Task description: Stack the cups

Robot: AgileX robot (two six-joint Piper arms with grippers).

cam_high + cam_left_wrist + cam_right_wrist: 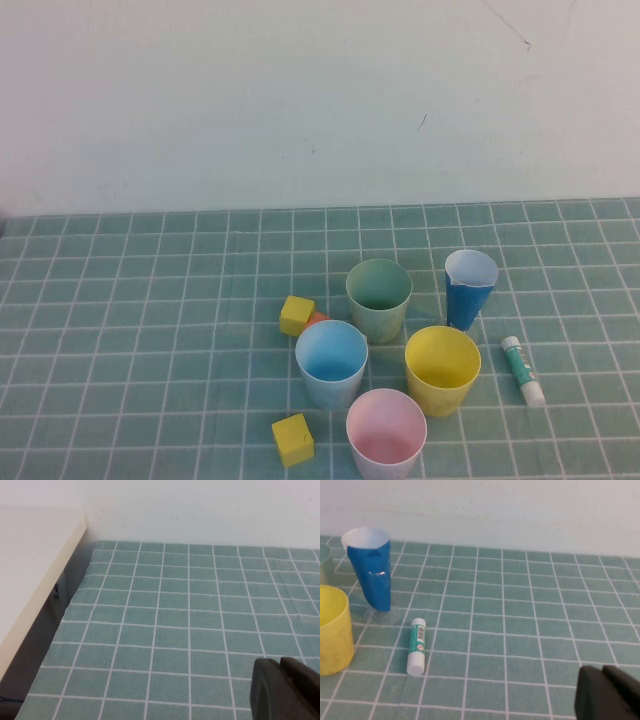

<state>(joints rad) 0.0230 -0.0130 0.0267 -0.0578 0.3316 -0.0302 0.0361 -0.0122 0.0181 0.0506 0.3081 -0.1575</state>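
Four wide cups stand upright and apart in the high view: pale green (379, 297) at the back, light blue (331, 362) to its front left, yellow (442, 368) to the right, pink (386, 434) nearest the front edge. The yellow cup (332, 630) and a sliver of the green cup (324, 562) also show in the right wrist view. Neither arm shows in the high view. My left gripper (280, 666) is shut and empty over bare cloth. My right gripper (602, 674) is shut and empty, well to the right of the cups.
A narrow dark blue cup (469, 288) with white inside stands right of the green cup. A green-and-white glue stick (523, 370) lies right of the yellow cup. Two yellow blocks (296, 315) (292, 439) and a small orange piece (317, 319) lie left of the cups. A cream shelf edge (35, 580) borders the cloth.
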